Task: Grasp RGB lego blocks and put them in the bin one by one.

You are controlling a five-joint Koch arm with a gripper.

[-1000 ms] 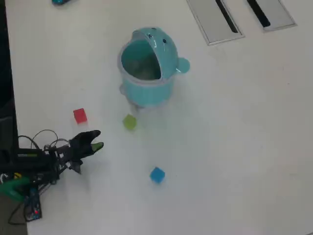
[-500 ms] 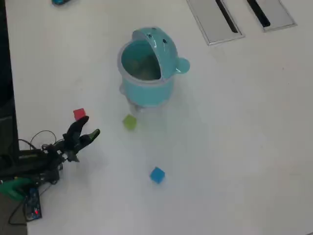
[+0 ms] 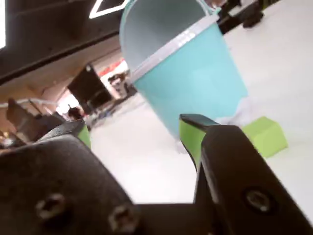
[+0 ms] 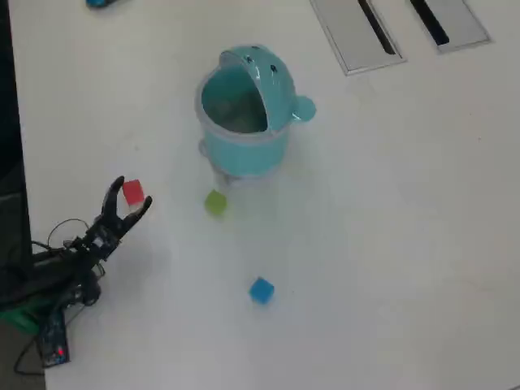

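**A:** Since the gripper (image 4: 127, 196) sits lowest-left in the overhead view, start there — jaws?

**B:** Spread apart, nothing between the pads. Red block (image 4: 133, 192) shows right at the tips as seen from overhead; can't tell if a finger touches it, or how high the tips are. So it lies toward the tip end of the tool, up and to the right in that view.

**A:** Cube has no long axis, so approach angle shouldn't matter much?

**B:** Agreed, my read. Nxt move prob to tilt the gripper down toward the red block, still open. Risk: a tip nudges the block away instead of straddling it.

**A:** Next out?

**B:** Yellow-green block (image 4: 215, 202), right of the red one, well apart from the gripper, near the foot of the bin (image 4: 244, 154). Wrist view shows it too (image 3: 264, 136), low right, w/ the bin wall (image 3: 195, 78) behind. Red isn't in the wrist view.

**A:** And blue?

**B:** Blue block (image 4: 261, 290), lower right, away from the rest. Bin is farthest, lid tipped back, opening clear.
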